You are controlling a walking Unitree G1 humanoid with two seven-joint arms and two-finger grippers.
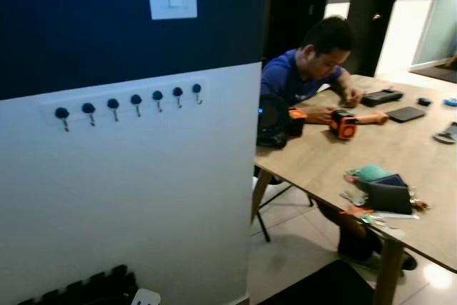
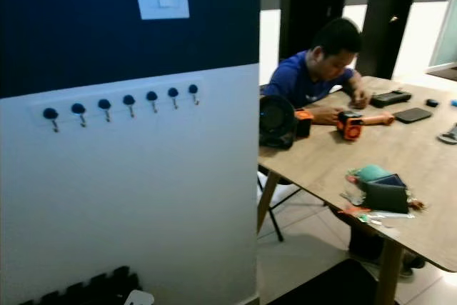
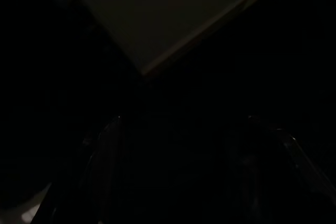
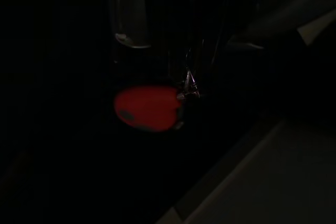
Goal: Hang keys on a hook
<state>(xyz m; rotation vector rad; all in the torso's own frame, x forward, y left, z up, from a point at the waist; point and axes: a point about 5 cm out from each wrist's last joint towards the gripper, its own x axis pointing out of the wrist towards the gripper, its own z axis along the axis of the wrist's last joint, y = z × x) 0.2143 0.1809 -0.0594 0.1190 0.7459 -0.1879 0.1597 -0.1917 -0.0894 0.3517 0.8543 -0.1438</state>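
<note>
Red key fob (image 4: 146, 108) dangles from the right hand (image 4: 157, 51), fingers seemingly clamped on its ring; the hooks (image 1: 136, 99) run level along the wall up ahead-left, all bare; left hand's fingers parted, idle

Head stereo pair facing hook rack (image 1: 128, 103) and table (image 1: 335, 155); dark floorward wrist views.

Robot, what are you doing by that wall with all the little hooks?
The robot faces a row of hooks on the white wall, all of them bare. In the dark right wrist view, a red key tag with a glint of metal beside it hangs by the right gripper, so the keys seem carried but not yet hung. A person sits at the wooden table handling an orange tool. Wallets and keys lie near the table's edge.
</note>
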